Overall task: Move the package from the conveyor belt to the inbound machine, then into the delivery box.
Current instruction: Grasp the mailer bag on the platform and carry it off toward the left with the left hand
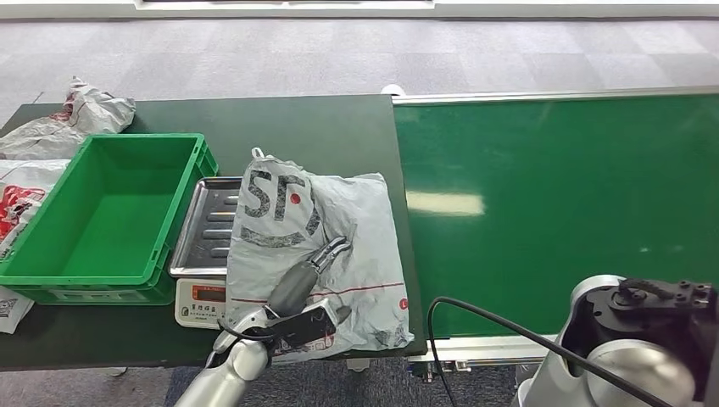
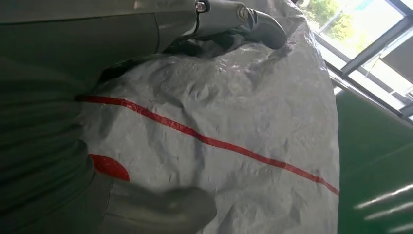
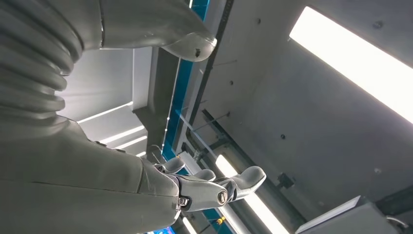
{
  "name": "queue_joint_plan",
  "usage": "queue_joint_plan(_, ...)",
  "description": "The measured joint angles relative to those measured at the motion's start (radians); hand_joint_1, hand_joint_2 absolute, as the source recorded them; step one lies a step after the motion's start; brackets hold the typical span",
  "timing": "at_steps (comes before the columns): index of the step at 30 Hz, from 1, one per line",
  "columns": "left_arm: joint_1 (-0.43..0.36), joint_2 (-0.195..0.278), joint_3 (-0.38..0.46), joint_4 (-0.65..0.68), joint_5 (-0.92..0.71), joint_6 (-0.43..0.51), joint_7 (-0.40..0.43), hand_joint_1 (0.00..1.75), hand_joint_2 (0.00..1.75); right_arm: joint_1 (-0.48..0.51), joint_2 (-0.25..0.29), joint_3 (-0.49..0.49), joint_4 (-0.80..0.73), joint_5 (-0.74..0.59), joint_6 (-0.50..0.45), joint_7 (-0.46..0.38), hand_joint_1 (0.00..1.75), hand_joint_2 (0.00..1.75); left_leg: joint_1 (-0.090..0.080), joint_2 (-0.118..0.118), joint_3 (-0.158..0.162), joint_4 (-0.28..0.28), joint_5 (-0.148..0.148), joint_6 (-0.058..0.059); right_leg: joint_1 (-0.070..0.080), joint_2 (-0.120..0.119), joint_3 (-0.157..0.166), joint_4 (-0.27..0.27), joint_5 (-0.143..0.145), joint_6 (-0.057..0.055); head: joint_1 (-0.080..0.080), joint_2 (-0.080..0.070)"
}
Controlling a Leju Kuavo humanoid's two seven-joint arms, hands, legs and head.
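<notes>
**Package held over the scale**

The grey package (image 1: 318, 246) is gripped by the left hand (image 1: 307, 280), lying across the scale (image 1: 203, 254) beside the green box (image 1: 110, 212). The right hand (image 3: 204, 187) is seen released, fingers apart, grasping nothing.

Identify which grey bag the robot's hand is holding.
The bag marked SF, draped over the scale, under the left hand; the others lie left of the green bin.

crinkled glossy plastic package (image 1: 339, 229) on a ribbed metal scale tray (image 1: 206, 227), beside a smooth plastic bin (image 1: 102, 212).
</notes>
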Motion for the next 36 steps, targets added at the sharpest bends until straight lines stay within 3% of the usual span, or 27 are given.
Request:
queue_joint_plan(10,-0.096,0.001,-0.035,0.095,-0.017,0.000,-0.005,1.75,1.75,0.000,0.000,0.000,0.001,0.035,0.000,0.000,0.00,1.75,0.000,-0.007,0.005,0.000,0.001,0.001,0.000,-0.007,0.008,0.000,-0.001,0.001,0.000,0.000)
queue_joint_plan(20,-0.079,0.003,-0.029,0.073,0.057,0.026,-0.032,1.75,1.75,0.001,0.000,0.000,0.021,0.037,0.000,0.000,0.00,1.75,0.000,-0.006,0.005,0.000,0.001,0.001,-0.001,-0.006,0.008,0.000,-0.001,0.001,0.000,0.000)
queue_joint_plan(27,0.007,0.004,0.034,-0.066,0.339,-0.092,-0.195,1.75,1.75,0.003,-0.001,0.000,0.069,0.014,0.000,0.000,0.00,1.75,0.000,-0.004,0.003,0.000,0.001,0.001,-0.001,-0.004,0.004,0.000,-0.001,0.001,0.000,0.000)
queue_joint_plan(31,0.043,0.001,0.094,-0.198,0.537,-0.131,-0.217,1.75,1.75,0.004,-0.001,0.000,0.098,0.006,0.000,0.000,0.00,1.75,0.000,-0.004,0.002,0.000,0.001,0.001,0.000,-0.004,0.003,0.000,-0.001,0.001,0.000,0.000)
queue_joint_plan(36,0.050,-0.016,0.192,-0.399,0.770,-0.085,-0.220,1.75,1.75,0.005,-0.002,0.000,0.129,-0.004,0.000,0.000,0.00,1.75,0.001,-0.003,0.001,0.000,0.001,0.001,0.000,-0.003,0.002,0.000,-0.001,0.001,0.000,0.000)
